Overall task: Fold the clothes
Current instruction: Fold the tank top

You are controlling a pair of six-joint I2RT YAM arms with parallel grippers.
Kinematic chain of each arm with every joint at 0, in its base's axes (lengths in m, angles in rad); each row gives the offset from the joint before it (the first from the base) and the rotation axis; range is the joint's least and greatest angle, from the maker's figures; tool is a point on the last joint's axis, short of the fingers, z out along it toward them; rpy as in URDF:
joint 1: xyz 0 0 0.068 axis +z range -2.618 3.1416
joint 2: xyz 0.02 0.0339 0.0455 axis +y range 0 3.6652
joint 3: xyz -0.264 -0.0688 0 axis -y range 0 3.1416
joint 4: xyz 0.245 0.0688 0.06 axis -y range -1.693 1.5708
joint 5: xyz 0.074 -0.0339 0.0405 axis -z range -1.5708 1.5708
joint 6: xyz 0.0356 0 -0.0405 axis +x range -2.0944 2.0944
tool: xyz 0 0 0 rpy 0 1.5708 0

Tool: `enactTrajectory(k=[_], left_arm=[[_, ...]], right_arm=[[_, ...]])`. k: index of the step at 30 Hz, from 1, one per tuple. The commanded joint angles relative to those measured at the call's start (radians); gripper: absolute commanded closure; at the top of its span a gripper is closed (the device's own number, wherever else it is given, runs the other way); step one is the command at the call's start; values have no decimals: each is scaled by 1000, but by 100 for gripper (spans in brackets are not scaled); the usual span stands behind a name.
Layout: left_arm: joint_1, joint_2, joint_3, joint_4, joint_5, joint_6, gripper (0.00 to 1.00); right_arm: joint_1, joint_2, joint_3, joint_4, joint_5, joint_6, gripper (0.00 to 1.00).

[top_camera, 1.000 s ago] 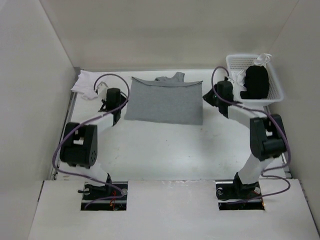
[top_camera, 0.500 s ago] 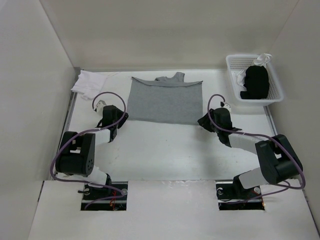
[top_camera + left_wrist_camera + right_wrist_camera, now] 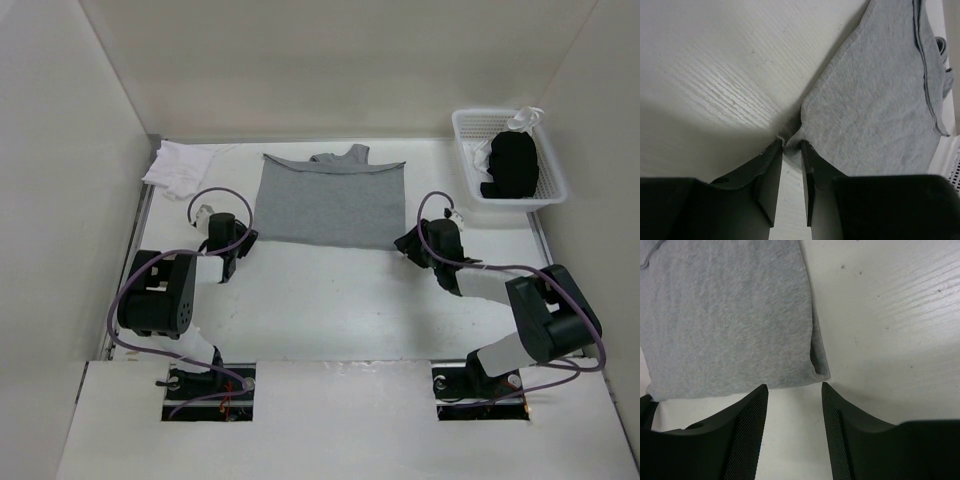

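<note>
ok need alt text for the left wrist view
Two dark jaws, narrowly parted, sit at the puckered near corner of a plain grey knit tank top lying flat on a white table. The garment spreads up and to the right, with a stitched edge running near the frame's right side.

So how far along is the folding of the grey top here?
Done: tank top lies folded into a rectangle, straps showing at its far edge. In hand: left tool pinches the near-left corner; right tool is open at the near-right corner. Left: that grasp, further folds.
</note>
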Motion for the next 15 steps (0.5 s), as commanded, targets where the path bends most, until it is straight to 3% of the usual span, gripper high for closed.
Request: enactTrajectory(k=[1,7,15], left_arm=[[2,35,14,21,2,-18,83],[15,-43,-29,29,-42,-29,95],[91,-145,-120,24,-62,-21,97]], right_arm=[[0,-38,-30,55,57,45,49],[10,-50,-42,44,66,55,48],[58,9,1,14,88,80,52]])
